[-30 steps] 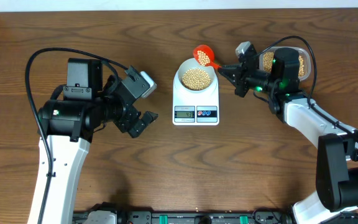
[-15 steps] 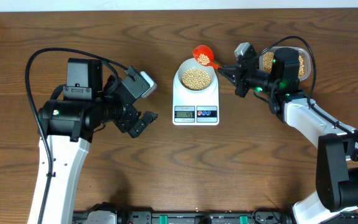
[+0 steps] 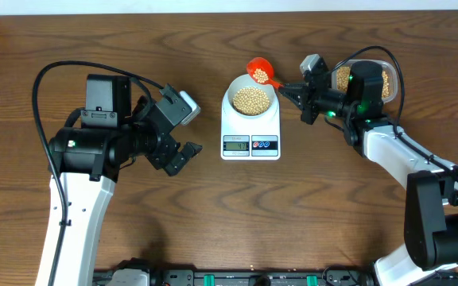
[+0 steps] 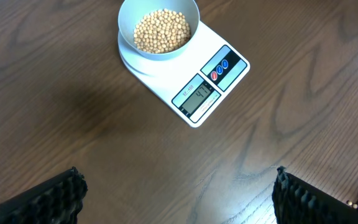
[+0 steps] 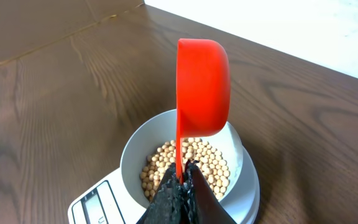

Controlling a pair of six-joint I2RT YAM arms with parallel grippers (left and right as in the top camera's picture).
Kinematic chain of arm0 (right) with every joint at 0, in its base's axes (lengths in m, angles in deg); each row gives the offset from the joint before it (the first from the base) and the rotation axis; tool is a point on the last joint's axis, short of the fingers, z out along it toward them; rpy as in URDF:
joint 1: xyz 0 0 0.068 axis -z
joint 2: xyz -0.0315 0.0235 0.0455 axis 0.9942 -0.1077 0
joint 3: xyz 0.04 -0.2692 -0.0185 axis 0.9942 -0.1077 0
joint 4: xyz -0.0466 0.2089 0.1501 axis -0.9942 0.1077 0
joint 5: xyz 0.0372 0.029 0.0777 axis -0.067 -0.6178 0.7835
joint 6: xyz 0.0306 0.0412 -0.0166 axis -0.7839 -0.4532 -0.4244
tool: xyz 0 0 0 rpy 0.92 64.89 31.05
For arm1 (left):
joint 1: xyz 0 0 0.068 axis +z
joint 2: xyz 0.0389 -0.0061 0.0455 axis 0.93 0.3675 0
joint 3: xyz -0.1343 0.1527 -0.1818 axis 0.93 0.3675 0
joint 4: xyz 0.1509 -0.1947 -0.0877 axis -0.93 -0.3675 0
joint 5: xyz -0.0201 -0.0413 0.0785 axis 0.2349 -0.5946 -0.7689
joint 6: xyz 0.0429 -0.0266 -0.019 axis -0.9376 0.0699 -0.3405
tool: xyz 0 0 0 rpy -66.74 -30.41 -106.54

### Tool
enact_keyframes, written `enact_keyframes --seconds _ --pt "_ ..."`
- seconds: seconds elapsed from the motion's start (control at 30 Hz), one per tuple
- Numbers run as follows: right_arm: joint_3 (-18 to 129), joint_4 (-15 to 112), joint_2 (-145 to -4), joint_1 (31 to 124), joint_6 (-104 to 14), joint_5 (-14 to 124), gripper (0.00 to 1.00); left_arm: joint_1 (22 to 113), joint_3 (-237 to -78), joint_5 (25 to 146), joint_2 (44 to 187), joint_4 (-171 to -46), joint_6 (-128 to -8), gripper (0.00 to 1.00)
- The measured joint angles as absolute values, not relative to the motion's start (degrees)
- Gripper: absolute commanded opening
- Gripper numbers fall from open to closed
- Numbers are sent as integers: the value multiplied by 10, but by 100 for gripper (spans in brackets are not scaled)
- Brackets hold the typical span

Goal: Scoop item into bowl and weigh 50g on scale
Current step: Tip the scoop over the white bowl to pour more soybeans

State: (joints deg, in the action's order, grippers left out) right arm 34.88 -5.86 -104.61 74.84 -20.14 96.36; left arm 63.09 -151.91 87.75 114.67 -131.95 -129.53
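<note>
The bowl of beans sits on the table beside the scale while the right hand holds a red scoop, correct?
Not quite. The left wrist view shows the bowl sitting on the scale, not beside it. The rest holds: beans lie in it, and the right hand holds the red scoop.

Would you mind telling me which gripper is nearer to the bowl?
Right. The right gripper is just beside the bowl, holding the scoop at its far edge; the left gripper hangs open, left of the scale.
</note>
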Motion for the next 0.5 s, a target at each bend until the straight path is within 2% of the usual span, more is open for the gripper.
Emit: enact_keyframes --seconds 0.5 --pt "349 -78 -1046 746 -183 964 1 631 -1519 877 1147 -1319 -1295 98"
